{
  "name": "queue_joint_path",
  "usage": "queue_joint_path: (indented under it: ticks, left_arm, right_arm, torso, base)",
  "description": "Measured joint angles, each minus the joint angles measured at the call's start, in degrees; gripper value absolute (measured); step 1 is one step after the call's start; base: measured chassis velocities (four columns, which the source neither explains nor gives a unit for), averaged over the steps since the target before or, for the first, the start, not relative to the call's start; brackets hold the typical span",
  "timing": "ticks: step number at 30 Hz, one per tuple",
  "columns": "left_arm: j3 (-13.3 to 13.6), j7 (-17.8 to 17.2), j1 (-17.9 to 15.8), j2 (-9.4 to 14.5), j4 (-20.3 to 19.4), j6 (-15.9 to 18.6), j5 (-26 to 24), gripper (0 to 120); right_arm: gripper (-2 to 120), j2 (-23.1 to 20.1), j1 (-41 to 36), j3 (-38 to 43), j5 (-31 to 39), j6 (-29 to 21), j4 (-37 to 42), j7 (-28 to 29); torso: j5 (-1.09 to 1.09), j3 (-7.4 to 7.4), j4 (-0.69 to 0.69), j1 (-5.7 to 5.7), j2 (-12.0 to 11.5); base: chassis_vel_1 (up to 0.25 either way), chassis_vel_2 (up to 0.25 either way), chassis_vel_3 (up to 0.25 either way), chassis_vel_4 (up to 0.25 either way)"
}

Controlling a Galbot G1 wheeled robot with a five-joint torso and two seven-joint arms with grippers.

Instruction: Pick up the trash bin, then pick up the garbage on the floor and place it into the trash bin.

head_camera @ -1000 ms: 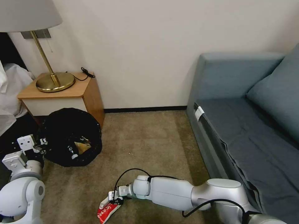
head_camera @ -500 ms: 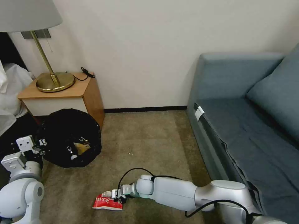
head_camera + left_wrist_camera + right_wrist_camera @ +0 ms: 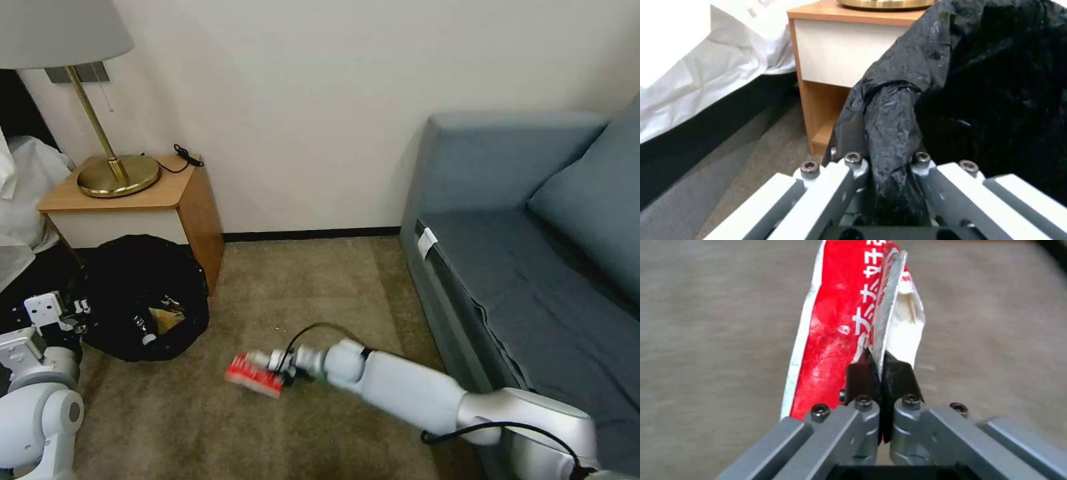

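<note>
One bin point(image 3: 143, 300) beside nightstand point(image 3: 143, 200), left end effector point(image 3: 887, 160) clamped on its bag rim, one red packet point(image 3: 255, 375) pinched in right end effector point(image 3: 880, 373), open carpet point(image 3: 320, 293) right of bin

Plain white wall point(image 3: 300, 100), black baseboard point(image 3: 310, 235). Tan carpet point(image 3: 320, 293). Wooden nightstand point(image 3: 133, 200) at left, topped by brass lamp point(image 3: 117, 175). Blue-grey sofa point(image 3: 533, 253) at right. White bedding point(image 3: 23, 193) at far left.
</note>
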Motion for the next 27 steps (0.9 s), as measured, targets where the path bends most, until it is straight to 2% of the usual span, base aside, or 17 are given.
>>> queue_joint_path:
  ticks: [1,4,8,11,12,15,19,21,25,27]
  left_arm:
    - [0.0,0.0,0.0,0.0,0.0,0.0,0.0,4]
    - [0.24,0.03,0.55,0.02,-0.35,-0.09,-0.06,4]
    - [0.41,0.04,0.67,0.13,-0.51,-0.09,-0.04,4]
    - [0.91,0.05,0.8,0.06,-0.79,-0.08,0.32,4]
    - [0.91,0.05,0.8,0.06,-0.79,-0.08,0.32,4]
    - [1.8,0.1,0.87,-0.53,-1.14,0.1,1.29,4]
    - [2.24,0.14,0.8,-0.83,-1.2,0.22,1.84,4]
    - [2.53,0.18,0.56,-0.86,-1.17,0.33,2.15,4]
    - [2.66,0.2,0.36,-0.86,-1.01,0.37,2.25,4]
    - [2.96,0.25,0.2,-0.98,-0.89,0.37,2.34,4]
  right_arm:
    - [0,0.0,0.0,0.0,0.0,0.0,0.0,0.0]
    - [0,-1.96,-0.59,10.31,0.75,-0.3,3.02,0.09]
    - [0,-2.48,-0.37,14.92,2.6,-0.94,6.07,0.33]
    - [0,-2.51,0.76,18.28,6.36,-2.01,11.24,0.75]
    - [0,-2.51,0.76,18.28,6.36,-2.01,11.24,0.75]
    - [0,-0.9,3.05,19.52,13.48,-3.6,17.42,1.61]
    - [0,0.59,4.77,18.83,18.21,-4.55,20.67,2.25]
    - [0,2.21,5.73,16.93,23.65,-5.37,23.25,2.67]
    - [0,3.71,5.83,15.54,27.84,-5.89,24.41,2.91]
    - [0,5.81,5.25,13.2,31.0,-5.96,24.27,3.14]
  torso:
    - [0.0,0.0,0.0,0.0,0.0]
    - [0.0,0.0,0.0,0.0,0.0]
    - [0.0,0.0,0.0,0.0,0.0]
    - [-0.01,0.0,0.0,0.0,0.0]
    - [-0.01,0.0,0.0,0.0,0.0]
    - [-0.01,0.0,0.01,0.0,0.0]
    - [-0.02,0.0,0.01,0.0,0.0]
    - [-0.02,0.0,0.01,0.0,0.01]
    - [-0.02,0.0,0.02,0.0,0.0]
    - [-0.02,0.0,0.02,0.0,0.0]
  base:
    - [0.0,0.0,0.0,0.0]
    - [0.0,0.0,0.0,0.0]
    - [0.0,0.0,0.0,0.0]
    - [0.0,0.0,0.0,0.0]
    - [0.0,0.0,0.0,0.0]
    - [0.0,0.0,0.0,0.0]
    - [0.0,0.0,0.0,0.0]
    - [0.0,0.0,0.0,0.0]
    - [0.0,0.0,0.0,0.0]
    - [0.0,0.0,0.0,0.0]
